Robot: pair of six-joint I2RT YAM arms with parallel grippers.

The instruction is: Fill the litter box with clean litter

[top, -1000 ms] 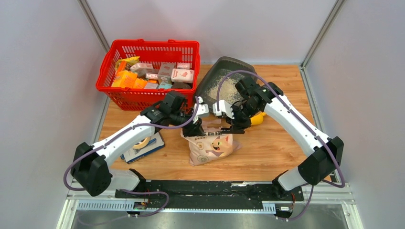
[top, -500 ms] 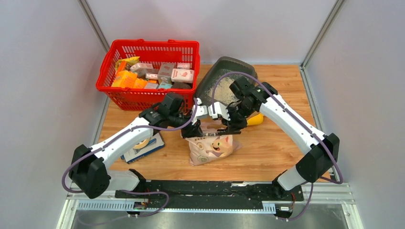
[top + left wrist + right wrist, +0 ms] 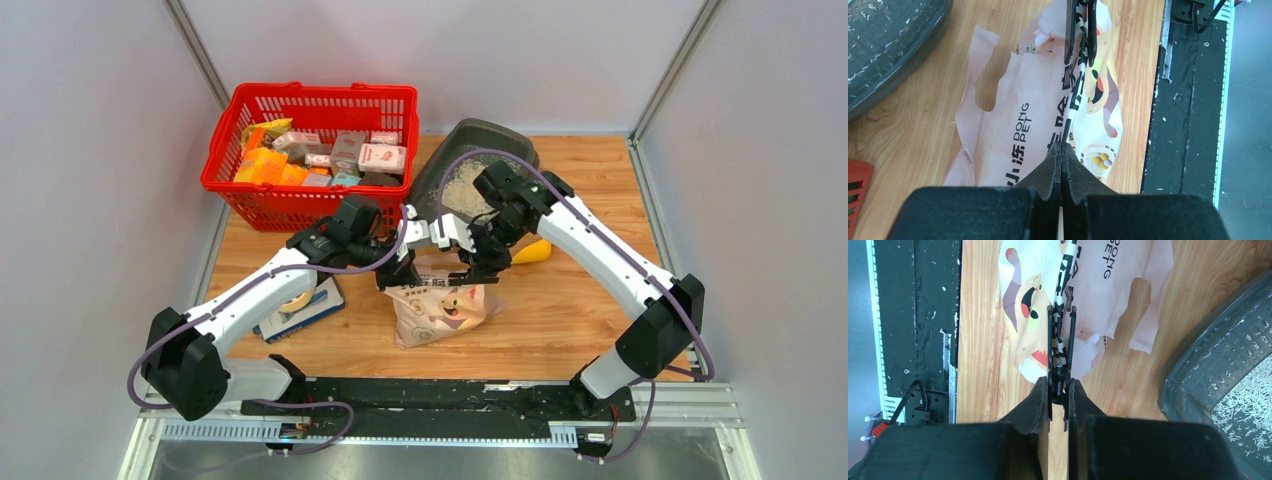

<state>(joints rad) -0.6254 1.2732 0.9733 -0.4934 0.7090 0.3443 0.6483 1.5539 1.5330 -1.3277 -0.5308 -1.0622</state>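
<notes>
The left claw (image 3: 1062, 150) is clamped shut on the folded top seam, and the right claw on a black clip whose two prongs straddle the top of the thin, crinkled pink bag (image 3: 440, 305). Just behind it, beside the red mesh basket (image 3: 310, 195), lies the litter box (image 3: 500, 130), a dark ribbed plastic tray with rounded corners holding pale, splintery litter (image 3: 1243, 412).

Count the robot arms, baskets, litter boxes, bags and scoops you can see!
Arms: 2
Basket: 1
Litter box: 1
Bag: 1
Scoop: 1
Total: 6
</notes>
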